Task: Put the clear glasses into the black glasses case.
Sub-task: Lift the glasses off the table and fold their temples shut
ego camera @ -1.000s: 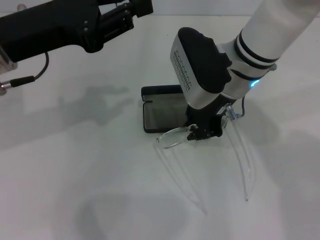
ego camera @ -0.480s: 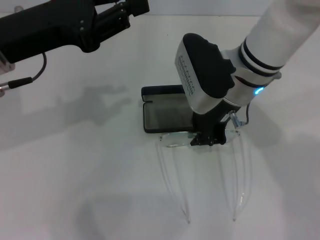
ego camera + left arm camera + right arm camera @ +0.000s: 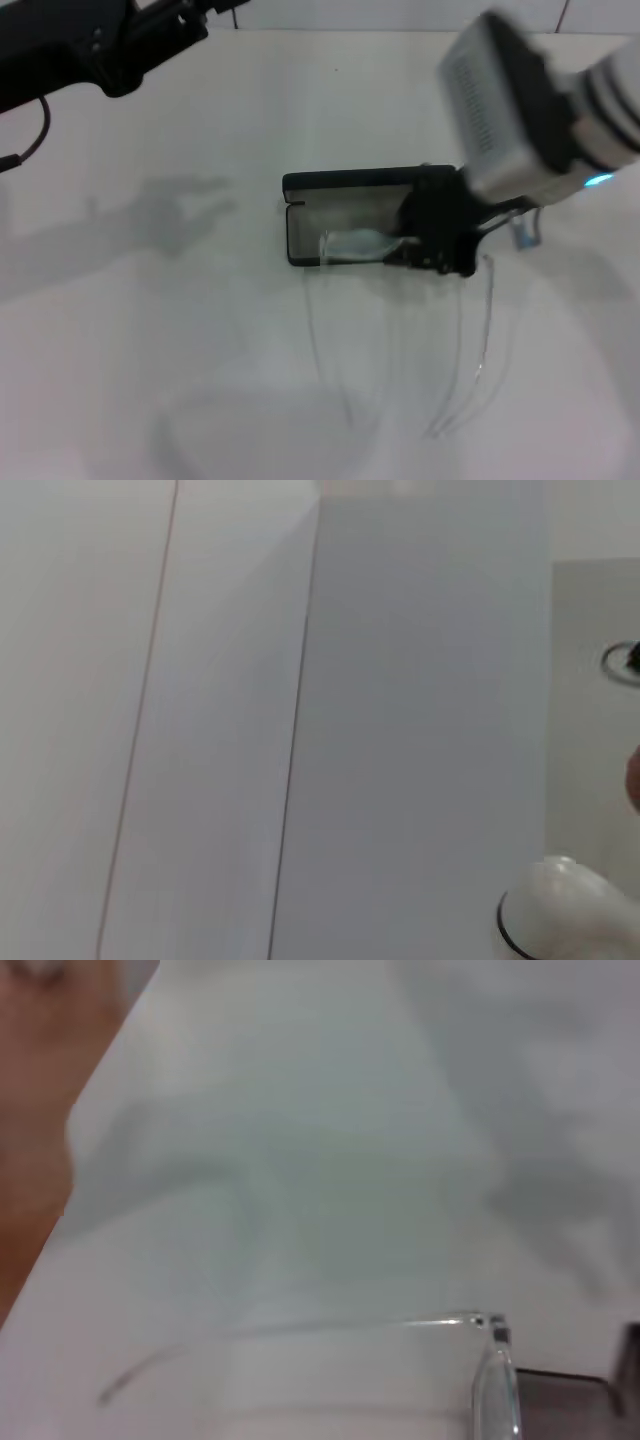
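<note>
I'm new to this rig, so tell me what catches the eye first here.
The right claw hangs over the open black case at the table's middle, gripping the clear glasses by their front, which sits over the case's near edge. Their thin arms trail toward the robot. The left claw is moving high at far left.

You have one black glasses case on the one white table. One pair of clear glasses sits at the case, with two arms trailing away from it. Two grippers are present: the right gripper at the case, the left gripper well apart from it.
</note>
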